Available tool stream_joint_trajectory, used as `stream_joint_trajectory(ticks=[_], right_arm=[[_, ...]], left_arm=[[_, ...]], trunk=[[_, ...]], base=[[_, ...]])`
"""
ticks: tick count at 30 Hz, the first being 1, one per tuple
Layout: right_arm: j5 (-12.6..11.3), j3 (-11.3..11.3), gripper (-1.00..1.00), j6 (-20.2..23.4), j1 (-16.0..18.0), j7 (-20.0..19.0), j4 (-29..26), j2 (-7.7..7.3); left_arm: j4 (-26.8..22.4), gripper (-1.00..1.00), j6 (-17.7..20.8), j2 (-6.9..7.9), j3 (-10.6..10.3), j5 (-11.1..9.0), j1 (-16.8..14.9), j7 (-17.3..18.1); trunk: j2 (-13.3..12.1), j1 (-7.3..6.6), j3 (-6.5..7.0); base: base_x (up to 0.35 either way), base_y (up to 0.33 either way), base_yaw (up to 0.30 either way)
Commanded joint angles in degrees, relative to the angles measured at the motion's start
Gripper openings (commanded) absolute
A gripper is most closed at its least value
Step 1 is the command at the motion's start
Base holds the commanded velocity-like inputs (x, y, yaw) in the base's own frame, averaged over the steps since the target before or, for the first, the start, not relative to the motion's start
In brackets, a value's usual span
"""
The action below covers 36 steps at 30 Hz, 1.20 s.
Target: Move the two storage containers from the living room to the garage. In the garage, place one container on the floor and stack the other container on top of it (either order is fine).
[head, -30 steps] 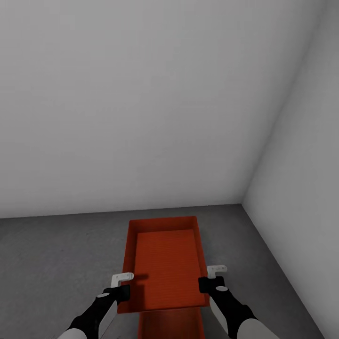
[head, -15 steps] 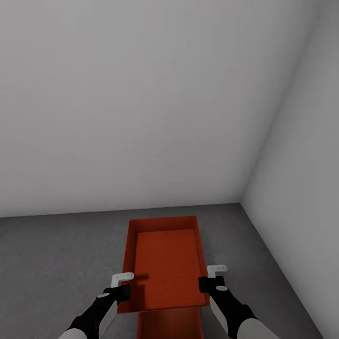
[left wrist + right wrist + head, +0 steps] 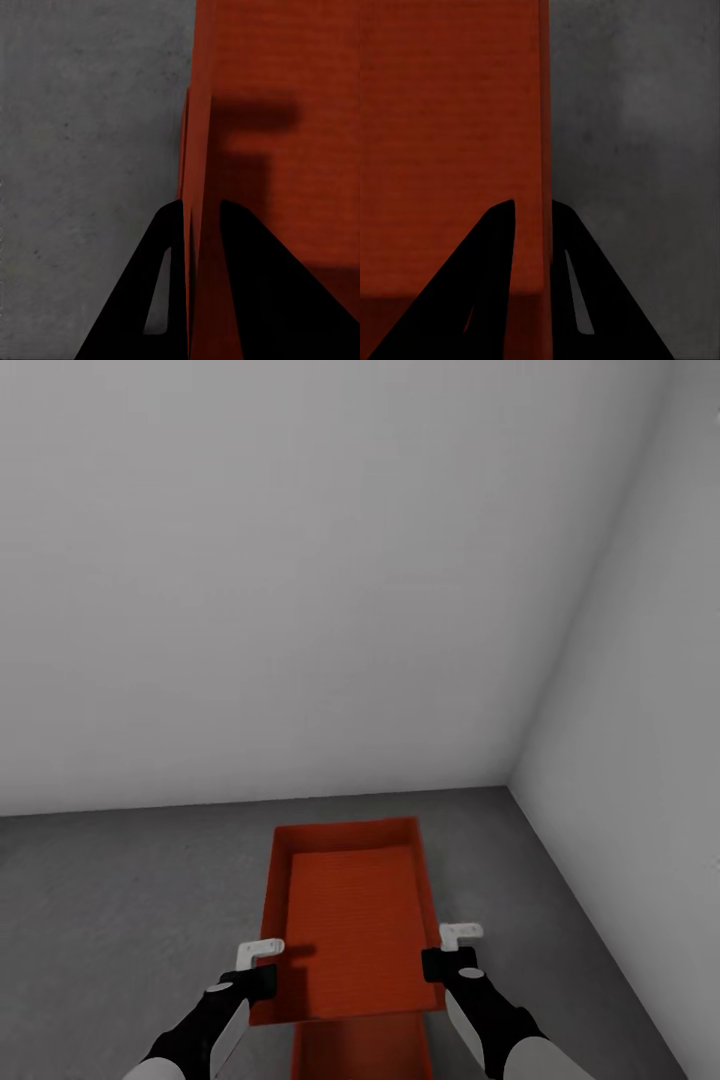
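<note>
An orange-red storage container [image 3: 350,915] hangs level above the dark concrete floor [image 3: 120,900] of the garage, held between both arms. My left gripper [image 3: 262,972] is shut on its left side wall [image 3: 202,127], and my right gripper [image 3: 436,964] is shut on its right side wall [image 3: 542,112]. In the wrist views the left gripper [image 3: 196,208] and the right gripper [image 3: 534,204] each straddle a thin wall, one finger inside and one outside. Part of a second orange-red container [image 3: 362,1050] shows below the held one, at the near edge of the head view.
Plain grey-white walls meet in a corner [image 3: 512,785] ahead and to the right. The right wall [image 3: 640,810] runs close beside the right arm. Open concrete floor [image 3: 82,135] spreads to the left of the container.
The walls, floor and lower container have shifted slightly in the head picture, so the camera moved a little. Both grippers keep the same hold on the container.
</note>
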State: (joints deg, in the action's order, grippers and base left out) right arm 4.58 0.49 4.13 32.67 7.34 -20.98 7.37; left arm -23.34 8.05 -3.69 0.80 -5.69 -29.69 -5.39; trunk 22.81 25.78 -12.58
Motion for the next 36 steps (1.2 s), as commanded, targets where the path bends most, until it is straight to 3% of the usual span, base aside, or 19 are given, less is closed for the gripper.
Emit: stream_joint_trajectory(ticks=[1,10,20,36], right_arm=[[0.8,-3.6,-1.00,0.4,0.5,0.6,0.0,0.01],[0.8,-3.6,-1.00,0.4,0.5,0.6,0.0,0.01],[0.8,-3.6,-1.00,0.4,0.5,0.6,0.0,0.01],[0.8,-3.6,-1.00,0.4,0.5,0.6,0.0,0.01]], left_arm=[[-0.2,-1.00,0.3,0.00,-1.3,1.1,0.1,2.0],[-0.2,-1.00,0.3,0.03,-1.3,1.1,0.1,2.0],[-0.1,-1.00,0.3,0.08,-1.3,1.1,0.1,2.0],[-0.1,-1.00,0.4,0.08,-1.3,1.1,0.1,2.0]], trunk=[[0.1,0.01,-0.12],[0.1,0.01,-0.12],[0.1,0.01,-0.12],[0.1,0.01,-0.12]], base=[[-0.133,0.000,0.000],[-0.057,0.000,0.000],[-0.253,0.000,0.000],[-0.012,0.000,0.000]])
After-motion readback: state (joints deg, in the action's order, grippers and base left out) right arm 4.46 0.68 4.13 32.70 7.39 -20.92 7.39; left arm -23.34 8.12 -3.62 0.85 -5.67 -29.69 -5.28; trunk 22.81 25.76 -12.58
